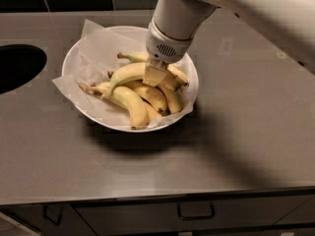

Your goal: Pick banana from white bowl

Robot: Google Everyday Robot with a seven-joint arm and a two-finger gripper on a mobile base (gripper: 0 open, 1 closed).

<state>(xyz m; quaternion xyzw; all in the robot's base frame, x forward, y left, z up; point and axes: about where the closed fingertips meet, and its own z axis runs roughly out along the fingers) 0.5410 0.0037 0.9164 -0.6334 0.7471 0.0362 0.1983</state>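
Observation:
The white bowl [74, 63], lined with crinkled white paper, stands on the grey counter left of centre and holds several bananas. The banana [127, 73], long, arched and mostly yellow, lies across the top of the pile with its brownish stem tip pointing down-left. My gripper [153, 75] comes down from the upper right under a white wrist. It is closing on the banana's middle, and the banana sits on top of the others. Its right end is partly hidden behind the gripper.
A slimmer banana with a greenish stem [132, 57] lies at the bowl's back. Shorter bananas [134, 106] fill the front. A dark round opening [17, 68] is cut in the counter at the left. Drawer handles [196, 213] run below the front edge.

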